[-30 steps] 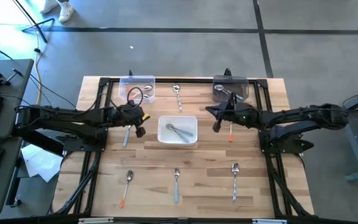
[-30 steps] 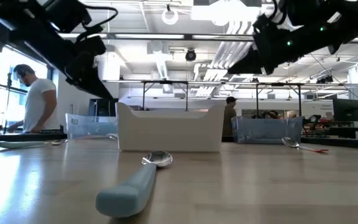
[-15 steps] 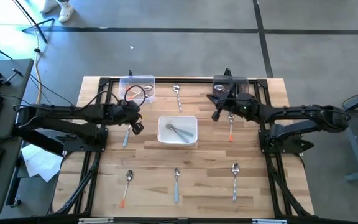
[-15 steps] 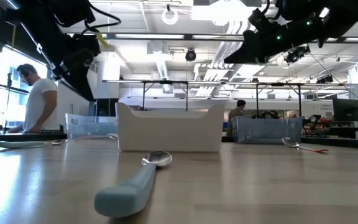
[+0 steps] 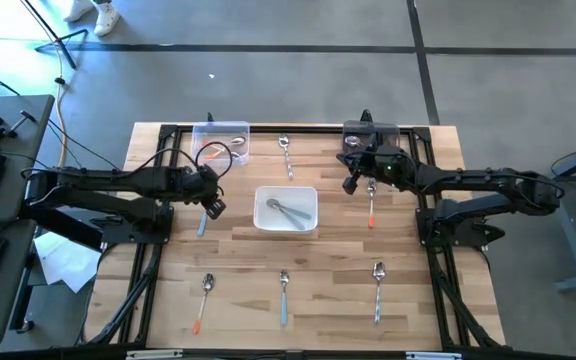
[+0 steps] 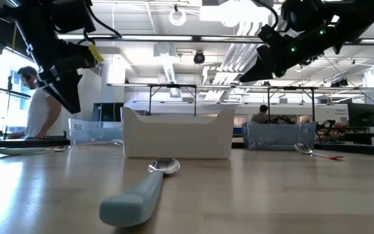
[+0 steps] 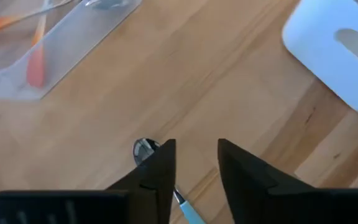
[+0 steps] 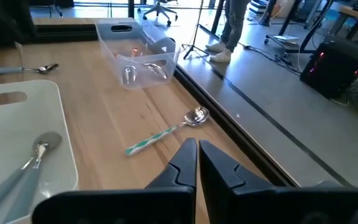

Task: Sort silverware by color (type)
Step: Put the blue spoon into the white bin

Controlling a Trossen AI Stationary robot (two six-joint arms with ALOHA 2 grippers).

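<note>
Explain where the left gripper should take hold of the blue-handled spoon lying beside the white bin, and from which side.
Grip the blue-handled spoon on its handle, coming straight down from above. It lies flat on the table, so no side approach gets under it. The handle is straight and narrow, and the rounded metal bowl would likely slip. The left gripper hangs open over it.

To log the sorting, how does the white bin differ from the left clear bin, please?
The white opaque plastic bin sits mid-table; the clear plastic bin sits at the far edge. The white bin holds pale-handled spoons, the clear bin orange-handled spoons. Both are rectangular.
</note>
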